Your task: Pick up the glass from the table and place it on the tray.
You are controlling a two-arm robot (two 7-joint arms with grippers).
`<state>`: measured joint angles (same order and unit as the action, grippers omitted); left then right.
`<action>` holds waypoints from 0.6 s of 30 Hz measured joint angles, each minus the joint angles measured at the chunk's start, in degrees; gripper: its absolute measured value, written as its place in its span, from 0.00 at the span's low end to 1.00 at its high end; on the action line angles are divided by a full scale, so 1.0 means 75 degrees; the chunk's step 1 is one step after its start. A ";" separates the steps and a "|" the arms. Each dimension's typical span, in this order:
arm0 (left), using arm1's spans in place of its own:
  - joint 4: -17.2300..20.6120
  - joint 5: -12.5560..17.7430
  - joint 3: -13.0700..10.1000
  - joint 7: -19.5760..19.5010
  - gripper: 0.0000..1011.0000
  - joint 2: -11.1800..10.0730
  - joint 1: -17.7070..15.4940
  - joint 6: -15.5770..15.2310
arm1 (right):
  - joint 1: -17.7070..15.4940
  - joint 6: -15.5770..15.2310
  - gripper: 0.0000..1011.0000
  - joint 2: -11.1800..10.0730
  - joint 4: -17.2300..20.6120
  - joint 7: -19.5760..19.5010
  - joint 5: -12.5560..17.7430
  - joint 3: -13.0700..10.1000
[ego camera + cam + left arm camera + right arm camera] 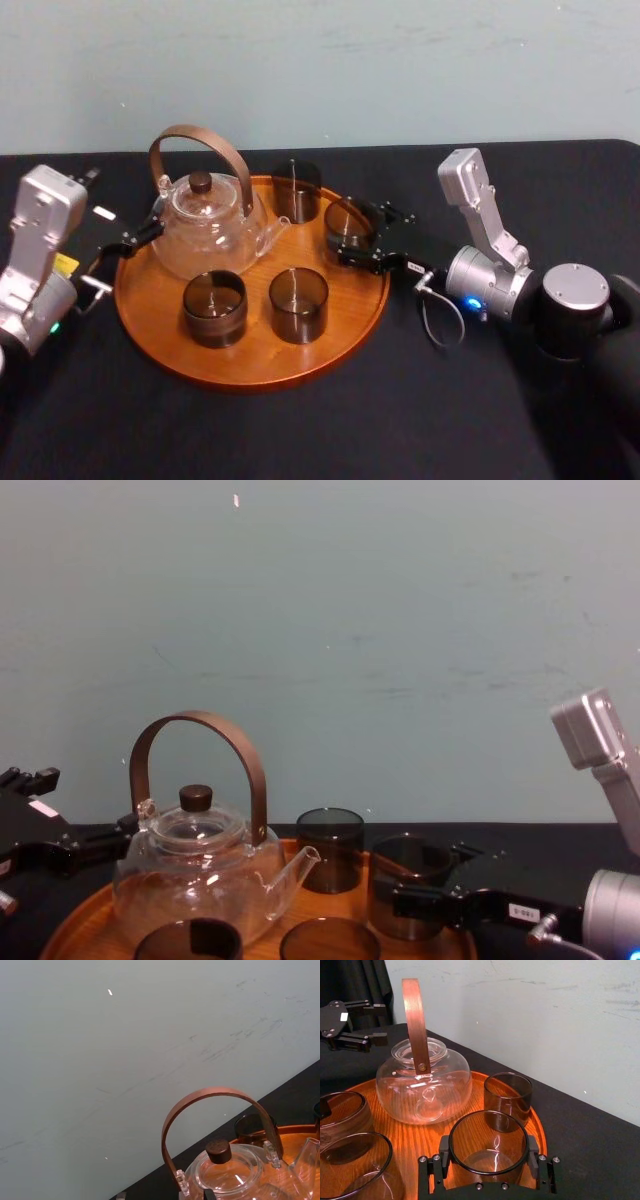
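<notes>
Right wrist view: smoky cylindrical glass [487,1125] is clamped between right gripper [489,1152] jaws, round orange-brown wooden tray [420,1132] beneath; left gripper [384,1023] jaws parted, empty.

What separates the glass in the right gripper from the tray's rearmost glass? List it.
The right gripper holds the gripped glass; the rear glass stands free. On the tray, the gripped glass is at the right rim, the rear glass at the back. Both are upright, smoky.
</notes>
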<state>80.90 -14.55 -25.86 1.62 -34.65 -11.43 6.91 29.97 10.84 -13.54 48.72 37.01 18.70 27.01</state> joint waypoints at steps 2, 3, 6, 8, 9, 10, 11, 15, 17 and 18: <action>0.0000 0.0000 0.0000 0.0000 0.99 0.0000 0.0000 0.0000 | -0.0002 0.0001 0.89 -0.0001 0.0003 0.0000 0.0000 0.0000; 0.0000 0.0000 0.0000 0.0000 0.99 0.0000 0.0000 0.0000 | -0.0003 0.0001 0.89 -0.0002 0.0007 0.0000 0.0000 -0.0001; 0.0000 0.0000 0.0000 0.0000 0.99 0.0000 0.0000 0.0000 | -0.0004 0.0000 0.90 -0.0004 0.0010 -0.0001 0.0001 -0.0001; 0.0000 0.0000 0.0000 0.0000 0.99 0.0000 0.0000 0.0000 | -0.0005 0.0000 0.92 -0.0005 0.0014 -0.0001 0.0002 -0.0001; 0.0000 0.0000 0.0000 0.0000 0.99 0.0000 -0.0001 0.0000 | -0.0006 -0.0001 0.97 -0.0005 0.0018 -0.0001 0.0003 -0.0001; 0.0000 0.0000 0.0000 0.0000 0.99 0.0000 0.0000 0.0000 | -0.0007 -0.0001 0.99 -0.0006 0.0020 -0.0002 0.0003 -0.0001; 0.0000 0.0000 0.0000 0.0000 0.99 0.0000 0.0000 0.0000 | -0.0007 -0.0001 0.99 -0.0007 0.0020 -0.0002 0.0003 -0.0001; 0.0000 0.0000 0.0000 0.0000 0.99 0.0000 0.0000 0.0000 | -0.0010 -0.0001 0.99 -0.0009 0.0024 -0.0003 0.0005 -0.0001; 0.0000 0.0000 0.0000 0.0000 0.99 0.0000 0.0000 0.0000 | -0.0028 0.0002 0.99 -0.0016 0.0054 -0.0001 0.0014 -0.0014; 0.0000 0.0000 0.0000 0.0000 0.99 0.0000 0.0000 0.0000 | -0.0056 0.0017 0.99 -0.0029 0.0102 -0.0002 0.0024 -0.0034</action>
<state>80.90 -14.55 -25.86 1.62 -34.65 -11.43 6.91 29.55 10.97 -13.75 49.49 37.00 18.88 26.76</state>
